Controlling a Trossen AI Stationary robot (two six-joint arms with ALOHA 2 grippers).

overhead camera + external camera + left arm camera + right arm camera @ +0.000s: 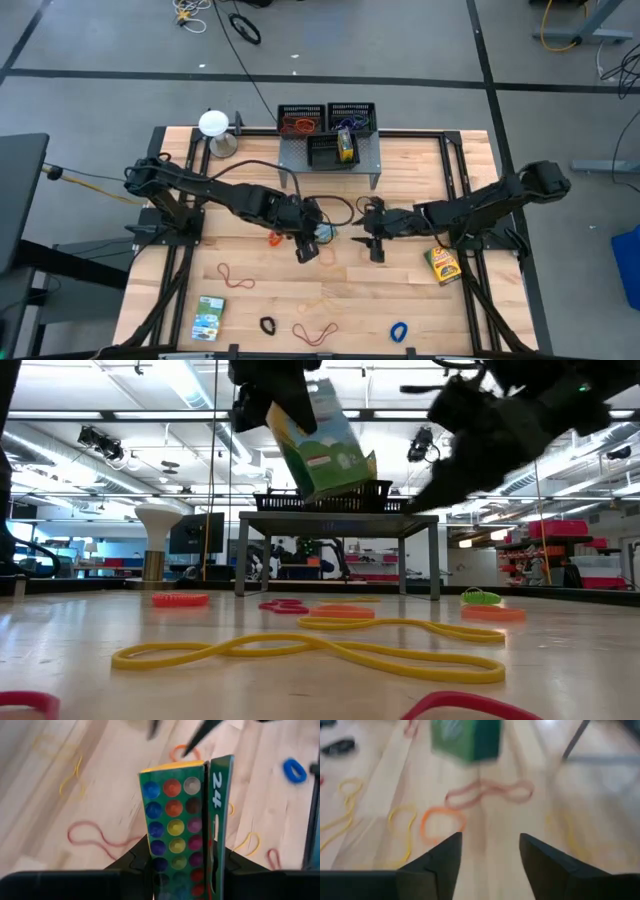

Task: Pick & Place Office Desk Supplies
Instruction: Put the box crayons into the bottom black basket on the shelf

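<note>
Both arms are dark, near-black, built of chunky jointed segments with rounded housings. A thin black cable loops alongside the left arm. Each end effector (187, 865) (490, 852) carries two flat, matte black, wedge-shaped fingers.

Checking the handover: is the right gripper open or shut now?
Open. The right gripper shows a clear gap between its fingers with nothing in it; the green card box sits clamped in the left gripper instead.

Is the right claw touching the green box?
Apart. The right wrist view shows the right claw open and empty, with bare table between its fingers and the green box ahead.
</note>
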